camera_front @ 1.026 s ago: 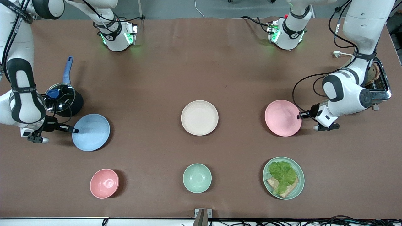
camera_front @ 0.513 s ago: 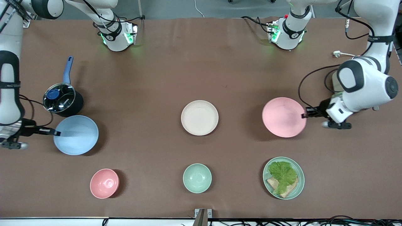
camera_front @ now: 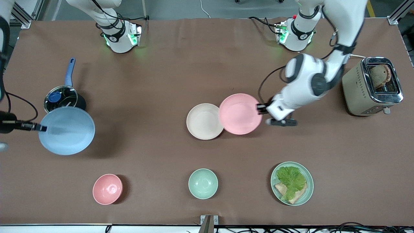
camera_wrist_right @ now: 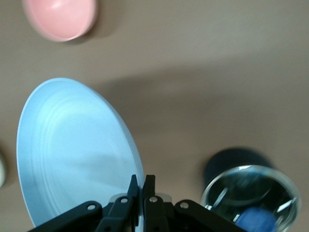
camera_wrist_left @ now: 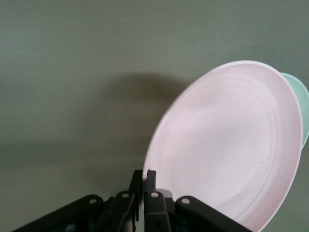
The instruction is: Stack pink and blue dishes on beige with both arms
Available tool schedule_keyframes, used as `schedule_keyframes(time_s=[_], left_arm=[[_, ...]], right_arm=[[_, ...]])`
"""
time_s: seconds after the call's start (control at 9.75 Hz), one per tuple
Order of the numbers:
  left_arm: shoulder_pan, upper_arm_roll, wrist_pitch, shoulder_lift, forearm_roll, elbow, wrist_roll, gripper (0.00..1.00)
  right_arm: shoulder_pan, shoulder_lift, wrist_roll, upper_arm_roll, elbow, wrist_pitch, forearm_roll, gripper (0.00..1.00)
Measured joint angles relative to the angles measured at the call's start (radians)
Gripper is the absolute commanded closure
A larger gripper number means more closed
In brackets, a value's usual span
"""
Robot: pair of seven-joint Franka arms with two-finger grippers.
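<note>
The cream-beige plate [camera_front: 203, 122] lies at the table's middle. My left gripper [camera_front: 260, 108] is shut on the rim of the pale pink plate [camera_front: 240, 114] and holds it in the air, where its edge overlaps the beige plate's rim. In the left wrist view the fingers [camera_wrist_left: 150, 180] pinch the pink plate [camera_wrist_left: 231, 145]. Toward the right arm's end, my right gripper [camera_front: 40, 128] is shut on the rim of the light blue plate [camera_front: 67, 130], held above the table beside the pot. The right wrist view shows that gripper [camera_wrist_right: 143, 182] clamped on the tilted blue plate [camera_wrist_right: 72, 150].
A black pot with glass lid and blue handle [camera_front: 63, 100] stands close to the blue plate. Near the front edge sit a small pink bowl [camera_front: 107, 189], a mint-green bowl [camera_front: 203, 183] and a mint-green plate with lettuce and bread [camera_front: 292, 183]. A toaster [camera_front: 372, 85] stands at the left arm's end.
The left arm swung the pink plate across to the beige plate's edge, uncovering the toaster. The right arm raised the blue plate and drew it toward its own end of the table.
</note>
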Motion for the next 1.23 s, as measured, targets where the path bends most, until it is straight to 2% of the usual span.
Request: schedule_keyframes(time_s=[0.21,0.41,0.51,0.62,0.72,1.03,1.23], left_arm=[[-0.005,-0.098,0.032,0.15,0.283,0.095,-0.351,1.0],[-0.025,-0.15,0.032,0.263,0.542,0.167,-0.634,0.98],[-0.048,-0.161,0.033,0.29,0.633,0.183,-0.74,0.9],[-0.082,-0.167,0.033,0.299,0.692,0.189,-0.832,0.35],[-0.124,-0.167,0.018,0.299,0.73,0.194,-0.91,0.0],[-0.151,-0.165,-0.085,0.282,0.791,0.229,-0.959,0.0],[-0.124,-0.16,-0.239,0.201,0.793,0.243,-0.834,0.0]], right_arm=[[0.004,-0.106,0.117,0.133,-0.012,-0.069,-0.002,0.99],[0.01,-0.121,0.221,0.258,-0.085,0.024,-0.005,0.99],[0.013,-0.112,0.276,0.316,-0.139,0.1,-0.005,0.99],[0.017,-0.1,0.328,0.372,-0.176,0.157,-0.005,0.99],[0.022,-0.089,0.363,0.421,-0.197,0.2,-0.006,0.99],[0.035,-0.034,0.385,0.52,-0.277,0.37,-0.006,0.99],[0.041,0.025,0.447,0.575,-0.287,0.464,-0.005,0.99]])
